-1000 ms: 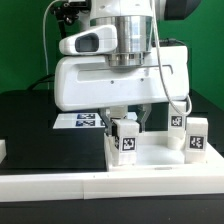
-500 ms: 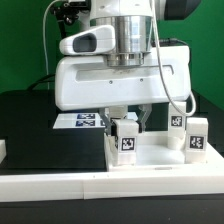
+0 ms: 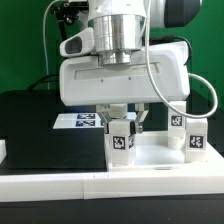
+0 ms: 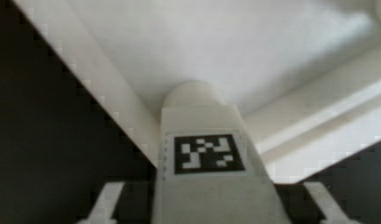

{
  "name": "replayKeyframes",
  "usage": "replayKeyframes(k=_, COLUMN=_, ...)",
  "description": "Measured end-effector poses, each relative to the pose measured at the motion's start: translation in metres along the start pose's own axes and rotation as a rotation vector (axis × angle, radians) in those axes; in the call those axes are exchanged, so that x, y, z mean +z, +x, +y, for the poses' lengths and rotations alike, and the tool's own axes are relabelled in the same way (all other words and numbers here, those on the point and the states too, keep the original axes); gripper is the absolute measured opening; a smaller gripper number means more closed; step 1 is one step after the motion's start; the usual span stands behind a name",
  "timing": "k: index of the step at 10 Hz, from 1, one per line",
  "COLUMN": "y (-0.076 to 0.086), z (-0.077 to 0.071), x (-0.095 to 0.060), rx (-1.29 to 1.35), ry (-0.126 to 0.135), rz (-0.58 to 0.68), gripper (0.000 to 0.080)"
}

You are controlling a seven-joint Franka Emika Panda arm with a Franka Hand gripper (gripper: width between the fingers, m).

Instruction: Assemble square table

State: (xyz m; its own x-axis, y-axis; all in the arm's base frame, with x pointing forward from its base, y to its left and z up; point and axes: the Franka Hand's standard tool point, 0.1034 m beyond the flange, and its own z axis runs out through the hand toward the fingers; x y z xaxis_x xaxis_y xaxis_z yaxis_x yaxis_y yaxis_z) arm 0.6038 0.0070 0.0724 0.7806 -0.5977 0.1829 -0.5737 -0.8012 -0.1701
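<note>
One leg (image 3: 122,140) is in my pincer (image 3: 122,122), and the two fingers are clamped on its upper part, one on each side. The leg stands upright, so its long axis is vertical and in line with my wrist; its tag faces the exterior camera. In the wrist view I look down along the leg (image 4: 212,130) to its far end, and under it lies the white top (image 4: 302,50) with a raised edge.

The top (image 3: 155,155) lies flat on the counter (image 3: 40,125), directly below the leg, so the way to go is to turn the leg in place. The leg's end already touches the top. Two other legs (image 3: 187,134) stand at the exterior view's right, near but apart from mine. I judge the corner hole must be exactly under the leg's axis, but the hole is hidden from me.
</note>
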Motion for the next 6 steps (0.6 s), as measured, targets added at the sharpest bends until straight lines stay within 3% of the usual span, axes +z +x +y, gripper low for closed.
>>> replayKeyframes(k=4, y=0.0024, z=-0.0001, x=-0.0012, rx=0.386, ry=0.012, rz=0.002, gripper=0.0294)
replayKeyframes(k=6, y=0.0021, z=-0.0011, x=-0.0017, rx=0.459, ry=0.009, rz=0.002, gripper=0.0297)
